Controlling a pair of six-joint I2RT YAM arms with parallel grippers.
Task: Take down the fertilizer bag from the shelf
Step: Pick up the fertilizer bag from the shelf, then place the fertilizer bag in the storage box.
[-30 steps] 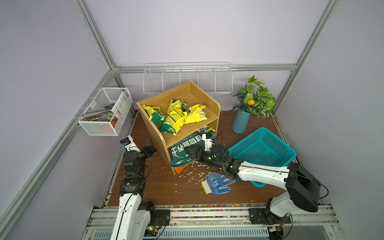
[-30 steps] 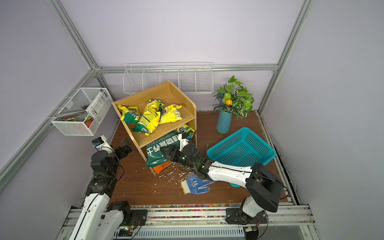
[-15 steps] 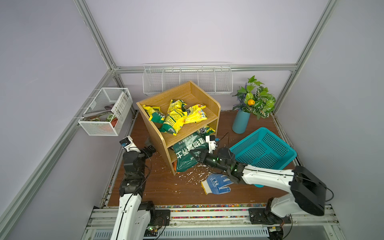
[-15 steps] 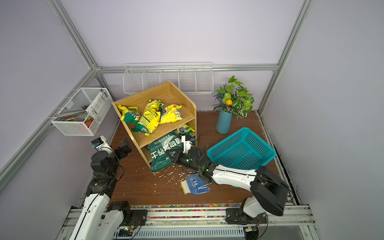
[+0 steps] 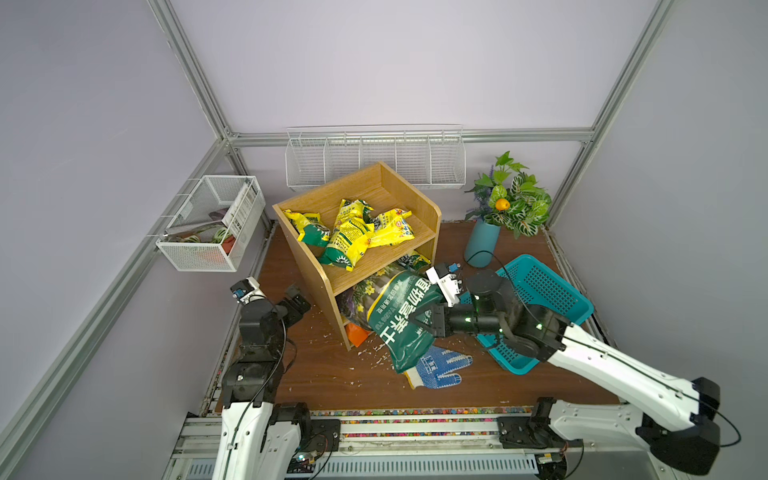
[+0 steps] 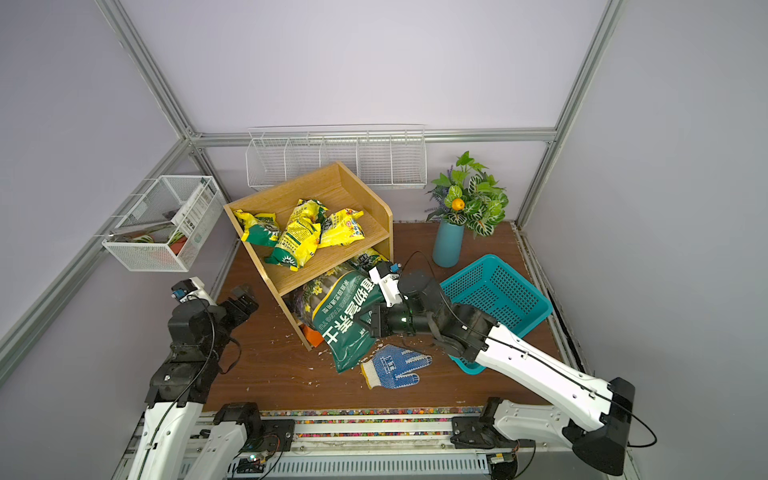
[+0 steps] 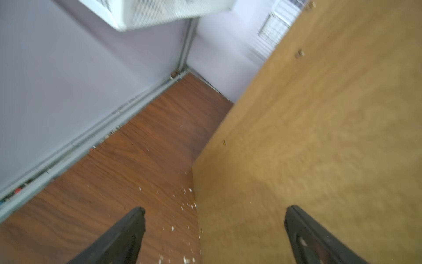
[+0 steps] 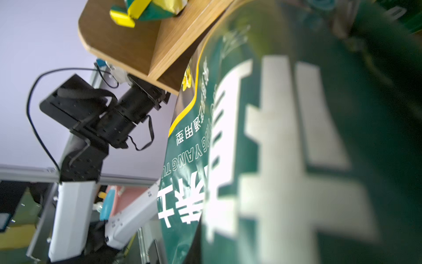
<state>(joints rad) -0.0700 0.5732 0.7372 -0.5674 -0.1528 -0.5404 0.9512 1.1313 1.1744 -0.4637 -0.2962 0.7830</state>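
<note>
The fertilizer bag (image 5: 399, 316) is large, dark green with white characters. It hangs half out of the lower tier of the oak shelf (image 5: 374, 195), and its free end lies over a glove on the floor. My right gripper (image 5: 422, 322) is shut on the bag's right edge, and in the right wrist view the bag (image 8: 296, 137) fills the middle and right of the picture and hides the fingers. My left gripper (image 5: 297, 299) stands open and holds nothing, close to the shelf's left side board (image 7: 319, 137). Both top views show the bag (image 6: 345, 320) and the shelf (image 6: 328, 187).
Several small yellow-green bags (image 5: 353, 232) lie on the shelf's top board. A blue-dotted glove (image 5: 440, 365) and white crumbs lie on the brown floor. A teal basket (image 5: 540, 299) leans behind my right arm. A teal vase with a plant (image 5: 482, 245) stands at the back right. White wire baskets (image 5: 374, 158) hang on the walls.
My right gripper closed on the bag and pulled it forward and to the right, out of the lower tier; its end now covers part of the glove. The left arm has moved slightly.
</note>
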